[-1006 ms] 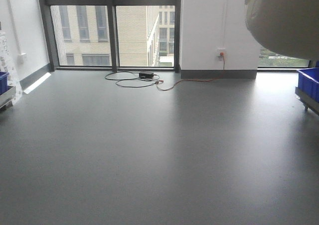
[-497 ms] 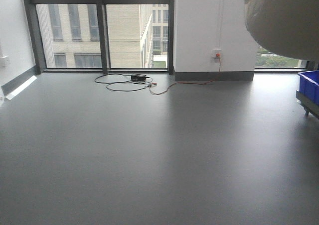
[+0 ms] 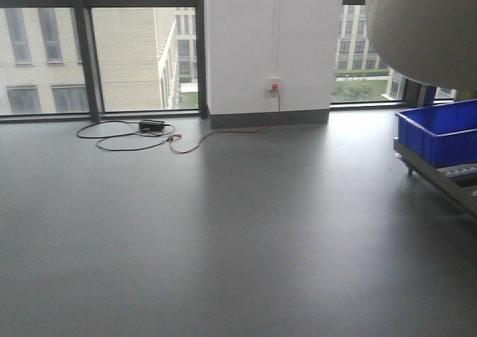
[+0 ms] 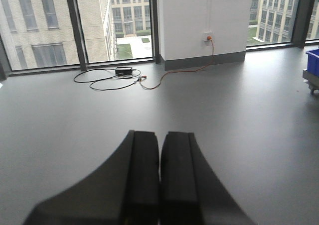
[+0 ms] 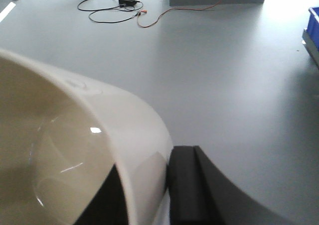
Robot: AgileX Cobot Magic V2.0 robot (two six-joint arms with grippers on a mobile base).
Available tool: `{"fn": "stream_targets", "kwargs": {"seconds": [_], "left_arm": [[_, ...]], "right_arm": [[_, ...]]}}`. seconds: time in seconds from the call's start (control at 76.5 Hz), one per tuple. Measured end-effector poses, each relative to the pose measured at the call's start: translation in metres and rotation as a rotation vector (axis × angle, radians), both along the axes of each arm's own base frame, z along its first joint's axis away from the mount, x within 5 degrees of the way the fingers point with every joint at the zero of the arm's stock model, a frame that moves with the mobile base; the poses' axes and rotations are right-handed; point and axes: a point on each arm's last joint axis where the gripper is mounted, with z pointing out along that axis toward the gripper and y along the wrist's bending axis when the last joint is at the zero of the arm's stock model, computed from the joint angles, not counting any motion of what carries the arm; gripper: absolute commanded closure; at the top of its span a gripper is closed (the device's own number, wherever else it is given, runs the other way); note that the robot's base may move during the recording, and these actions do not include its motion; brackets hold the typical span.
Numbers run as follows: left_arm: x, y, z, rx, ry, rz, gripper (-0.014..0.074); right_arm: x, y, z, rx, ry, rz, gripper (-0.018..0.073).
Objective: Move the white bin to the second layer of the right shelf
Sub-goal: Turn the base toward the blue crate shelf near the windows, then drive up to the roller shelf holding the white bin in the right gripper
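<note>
The white bin hangs at the top right of the front view, cream and glossy, held up in the air. In the right wrist view its rim and wall sit between the fingers of my right gripper, which is shut on it, one finger inside and one finger outside. My left gripper is shut with nothing in it, held above the bare floor. A steel shelf shows at the right edge. Only a low level shows, and I cannot tell whether it is the second layer.
A blue crate stands on the shelf's low level. A black cable with an adapter lies on the grey floor near the windows. An orange cable runs to a socket on the white pillar.
The whole view has swung to the right: windows, pillar and cable slid left. The blue crate and shelf came further into view on the right. The bin stays held in the same spot.
</note>
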Motion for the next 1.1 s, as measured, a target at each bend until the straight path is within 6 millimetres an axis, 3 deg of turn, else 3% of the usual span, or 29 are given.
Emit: {"fn": "stream_targets", "kwargs": {"seconds": [1.098], "left_arm": [[0.0000,0.0000,0.0000,0.000,0.000,0.000,0.0512]], "right_arm": [[0.0000,0.0000,0.0000,0.000,0.000,0.000,0.0503]]}}
